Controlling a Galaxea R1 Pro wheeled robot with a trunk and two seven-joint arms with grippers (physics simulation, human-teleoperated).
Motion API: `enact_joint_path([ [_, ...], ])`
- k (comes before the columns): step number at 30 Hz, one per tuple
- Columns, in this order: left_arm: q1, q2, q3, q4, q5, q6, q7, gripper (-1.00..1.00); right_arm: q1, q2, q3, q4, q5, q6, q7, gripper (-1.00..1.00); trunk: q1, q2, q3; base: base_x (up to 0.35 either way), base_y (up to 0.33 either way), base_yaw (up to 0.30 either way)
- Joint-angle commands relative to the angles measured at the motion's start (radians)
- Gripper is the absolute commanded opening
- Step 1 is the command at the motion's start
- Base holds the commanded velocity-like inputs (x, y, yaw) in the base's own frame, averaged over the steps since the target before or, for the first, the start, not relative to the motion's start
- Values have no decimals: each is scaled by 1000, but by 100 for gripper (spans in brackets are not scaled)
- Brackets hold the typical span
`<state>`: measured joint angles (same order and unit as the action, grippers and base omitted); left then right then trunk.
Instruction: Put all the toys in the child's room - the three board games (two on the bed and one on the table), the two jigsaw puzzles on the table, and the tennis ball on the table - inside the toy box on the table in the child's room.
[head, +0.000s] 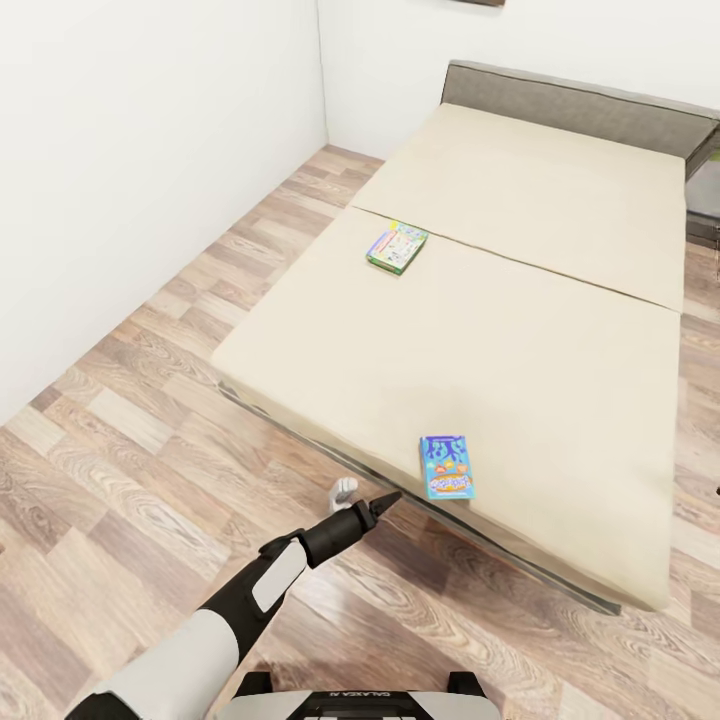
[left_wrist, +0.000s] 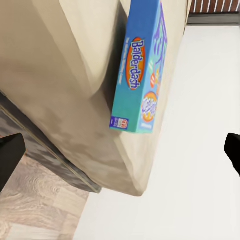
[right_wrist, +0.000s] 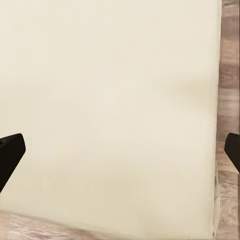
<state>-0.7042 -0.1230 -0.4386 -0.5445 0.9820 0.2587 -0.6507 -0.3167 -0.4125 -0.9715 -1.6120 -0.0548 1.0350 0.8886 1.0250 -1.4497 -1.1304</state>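
Note:
Two board games lie on the cream bed (head: 560, 330). A small blue one (head: 446, 467) rests near the bed's front edge, and a white-green one (head: 397, 247) lies further back by the left edge. My left gripper (head: 386, 499) hangs just short of the bed's front edge, a little left of the blue box. In the left wrist view the blue box (left_wrist: 136, 75) lies ahead of the open left gripper (left_wrist: 120, 155). My right gripper (right_wrist: 120, 152) is open over bare mattress (right_wrist: 115, 100) with nothing between its fingers. The table, toy box, jigsaw puzzles and tennis ball are out of view.
Wood-plank floor (head: 120, 470) runs along the bed's left side and front. A white wall (head: 130, 150) stands at the left. The grey headboard (head: 580, 100) closes the far end. A white part of my own arm shows beside my left gripper.

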Motion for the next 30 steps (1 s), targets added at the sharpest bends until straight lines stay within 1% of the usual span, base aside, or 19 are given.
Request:
enact_joint_path([
  [1,-1,0,-2,0,10,9,-1,100,-1,0,-1,0,-5,8,0,100,0,0,0,0,0,-201],
  [22,-4,0,-2,0,11,8,-1,100,-1,0,-1,0,-5,8,0,100,0,0,0,0,0,-252],
  [30,-4,0,-2,0,11,8,-1,100,-1,0,-1,0,-5,8,0,100,0,0,0,0,0,-112],
])
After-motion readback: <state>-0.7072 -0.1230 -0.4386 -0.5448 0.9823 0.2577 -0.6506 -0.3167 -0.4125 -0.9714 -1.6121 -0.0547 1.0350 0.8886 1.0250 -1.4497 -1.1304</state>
